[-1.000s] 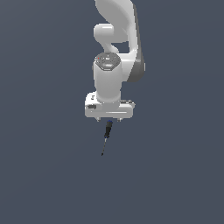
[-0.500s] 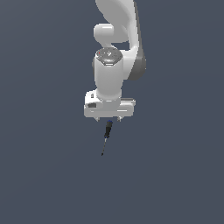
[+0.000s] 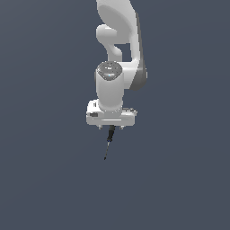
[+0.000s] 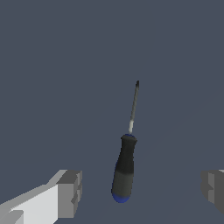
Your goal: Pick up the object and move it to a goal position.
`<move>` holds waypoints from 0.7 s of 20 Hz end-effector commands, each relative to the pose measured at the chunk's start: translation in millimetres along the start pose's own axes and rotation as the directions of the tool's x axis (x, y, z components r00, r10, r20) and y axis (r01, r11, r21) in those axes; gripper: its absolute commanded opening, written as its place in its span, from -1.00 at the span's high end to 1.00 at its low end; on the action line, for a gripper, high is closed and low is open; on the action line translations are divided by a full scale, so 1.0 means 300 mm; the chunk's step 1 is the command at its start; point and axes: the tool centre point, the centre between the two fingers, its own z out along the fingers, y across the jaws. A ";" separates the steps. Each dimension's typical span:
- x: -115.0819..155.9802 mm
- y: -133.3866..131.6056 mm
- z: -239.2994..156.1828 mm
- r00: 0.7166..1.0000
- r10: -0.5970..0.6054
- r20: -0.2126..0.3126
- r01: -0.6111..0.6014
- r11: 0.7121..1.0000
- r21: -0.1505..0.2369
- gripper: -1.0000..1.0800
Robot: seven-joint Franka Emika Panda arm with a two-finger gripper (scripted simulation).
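Gripper (image 4: 140, 188) wide open astride the screwdriver (image 4: 124, 164), apparently untouched; pose slightly lower than before.

arm (image 3: 117, 67): upright | claw (image 3: 111, 127): pointing down | screwdriver (image 3: 108, 141): just beneath, tip down

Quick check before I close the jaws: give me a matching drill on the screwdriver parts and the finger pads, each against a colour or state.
Column A:
1. screwdriver handle
2. handle's butt end
3. shaft
4. finger pads

Column B:
a. blue
b. grey, set apart on either side of the handle, not touching it
c. thin, dark, with a pale section nearest the handle
d. black, thick, rounded

Pairs: 1-d, 2-a, 3-c, 4-b
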 end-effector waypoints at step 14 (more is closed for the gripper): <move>-0.002 0.037 0.279 0.987 0.159 0.016 -0.159 0.987 0.012 -0.92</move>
